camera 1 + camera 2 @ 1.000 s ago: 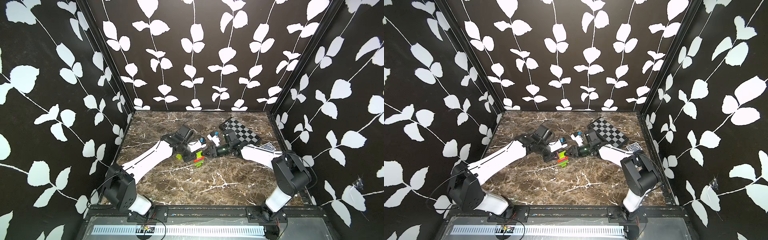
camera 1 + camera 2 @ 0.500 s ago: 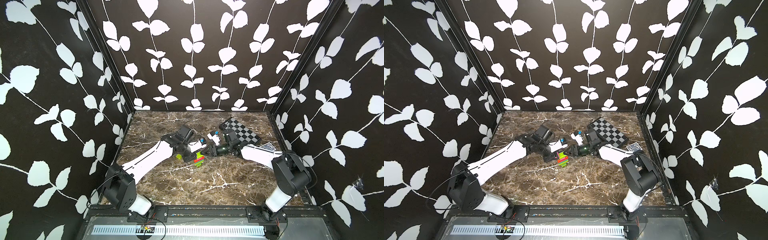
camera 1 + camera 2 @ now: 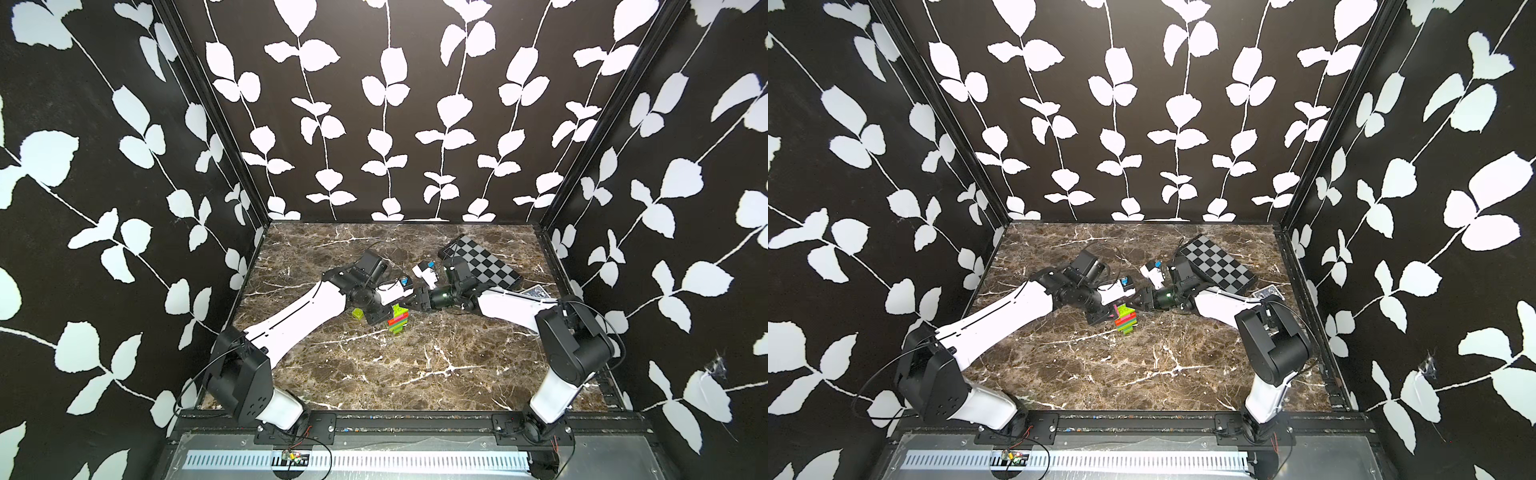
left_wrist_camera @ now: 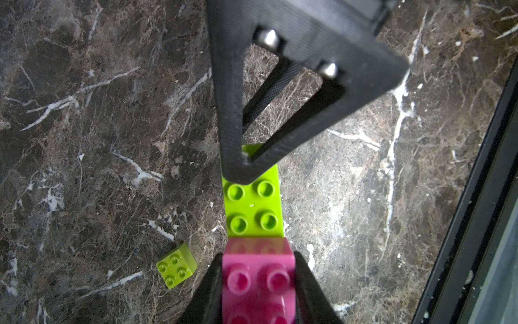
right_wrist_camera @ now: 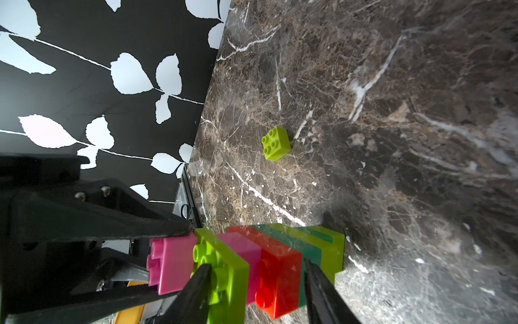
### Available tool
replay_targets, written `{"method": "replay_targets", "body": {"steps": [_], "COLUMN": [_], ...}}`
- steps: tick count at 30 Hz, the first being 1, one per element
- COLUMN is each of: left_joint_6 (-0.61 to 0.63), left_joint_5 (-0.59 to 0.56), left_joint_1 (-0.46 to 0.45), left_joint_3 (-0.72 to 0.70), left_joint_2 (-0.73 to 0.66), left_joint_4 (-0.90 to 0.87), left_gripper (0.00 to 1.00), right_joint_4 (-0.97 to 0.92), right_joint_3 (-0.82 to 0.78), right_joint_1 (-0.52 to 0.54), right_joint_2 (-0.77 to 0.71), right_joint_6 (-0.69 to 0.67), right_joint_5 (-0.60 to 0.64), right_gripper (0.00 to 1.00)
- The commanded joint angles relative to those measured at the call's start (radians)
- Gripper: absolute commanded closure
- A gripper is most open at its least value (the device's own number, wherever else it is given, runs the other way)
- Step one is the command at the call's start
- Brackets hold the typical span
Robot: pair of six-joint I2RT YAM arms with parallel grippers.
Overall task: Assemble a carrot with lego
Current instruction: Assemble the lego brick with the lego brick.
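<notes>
A loose lime brick (image 3: 357,314) lies on the table (image 3: 374,374), just left of the left gripper (image 4: 258,269). The jaws of this gripper are clamped on the pink end of the carrot (image 3: 398,321), mid-table. The right gripper (image 5: 256,265) straddles the carrot's striped stack with its jaws apart. It cannot be determined whether they grip.

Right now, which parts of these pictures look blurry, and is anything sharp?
In the left wrist view the pink brick nearest the lens is blurred, while the loose lime brick on the table is crisp. In the right wrist view the carrot looks soft and the table smears toward one edge. In both top views it is small but clear.
</notes>
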Motion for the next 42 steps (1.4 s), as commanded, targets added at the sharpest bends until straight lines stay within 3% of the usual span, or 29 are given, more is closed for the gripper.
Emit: {"method": "replay_targets", "body": {"steps": [1, 14, 21, 35, 42], "left_joint_6": [0.009, -0.108, -0.163, -0.093, -0.078], "left_joint_5": [-0.051, -0.161, -0.194, -0.117, -0.078], "left_joint_1": [-0.004, -0.023, -0.079, -0.056, -0.057], "left_joint_3": [-0.015, -0.034, -0.051, -0.024, 0.034], "left_joint_2": [0.037, 0.025, 0.021, 0.098, 0.058], "left_joint_4": [-0.144, -0.158, -0.151, -0.17, -0.179], "left_gripper": [1.0, 1.0, 1.0, 1.0, 0.84], "right_joint_4": [-0.033, -0.015, 0.025, 0.002, -0.033], "right_joint_3": [0.007, -0.028, -0.074, -0.054, -0.024], "right_joint_1": [0.003, 0.007, 0.012, 0.017, 0.012], "right_joint_2": [0.008, -0.027, -0.047, -0.063, -0.088], "right_joint_6": [-0.025, 0.006, 0.046, 0.032, 0.021], "right_joint_5": [0.042, 0.087, 0.119, 0.132, 0.134], "right_gripper": [0.49, 0.52, 0.52, 0.49, 0.43]}}
